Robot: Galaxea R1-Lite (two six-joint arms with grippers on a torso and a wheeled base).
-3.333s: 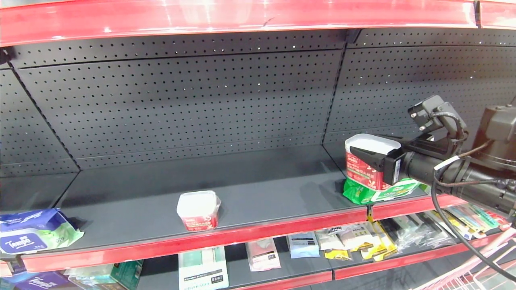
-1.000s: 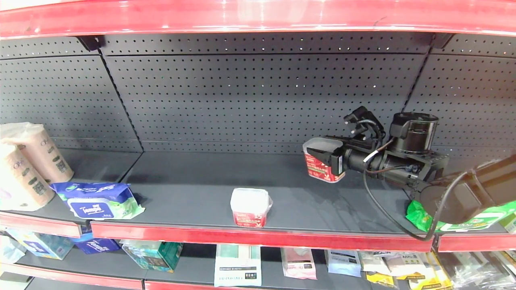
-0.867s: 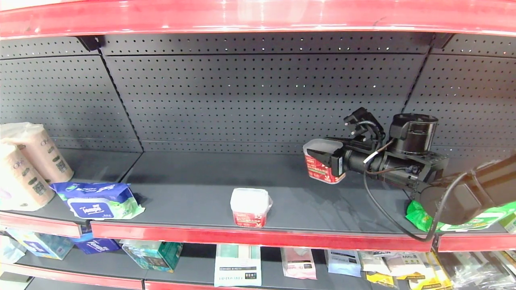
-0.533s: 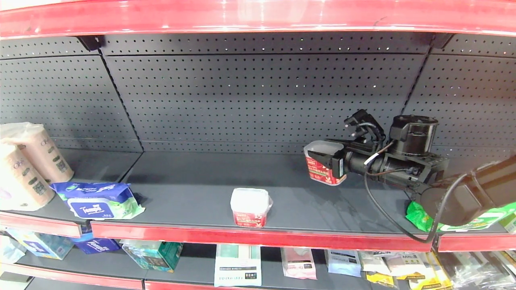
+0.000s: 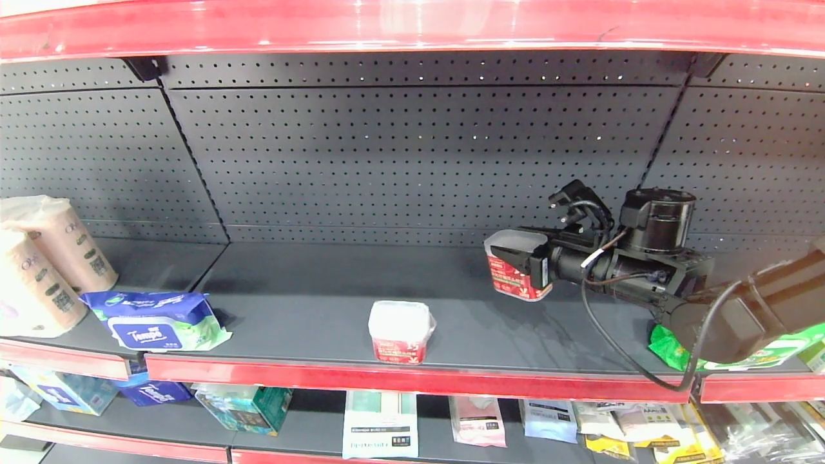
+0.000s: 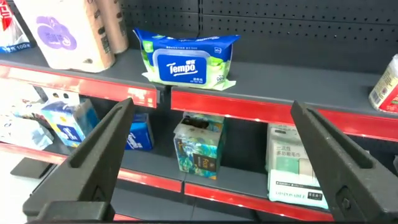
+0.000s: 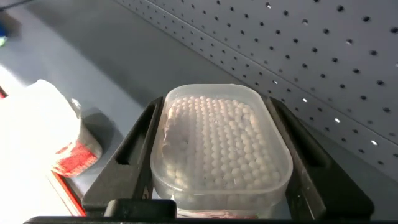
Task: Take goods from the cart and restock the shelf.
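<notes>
The right hand (image 5: 519, 256) was clamped on a tub (image 7: 219, 138) of cotton swabs, one finger down each long side. The tub was upright, lid uppermost, which suits setting it straight down on its base. It hung low over the shelf (image 5: 309, 303), toward the back and right of the middle. I could not tell whether its base was touching the board.

A second tub (image 5: 401, 332) of the same kind stood near the shelf's front edge, to the left of the held one and well apart from it. Judging by that, the held tub was probably meant to go beside or behind it.

The left hand (image 6: 211, 107) was spread wide and carried nothing. It was low in front of the shelving, at the left end.

By count there were two tubs, one held and one standing. There was one pack of wipes (image 5: 158, 319) standing on its long edge and one bundle of paper rolls (image 5: 38, 270) at the far left. One green pack (image 5: 664, 345) lay at the right, partly hidden by the arm.
</notes>
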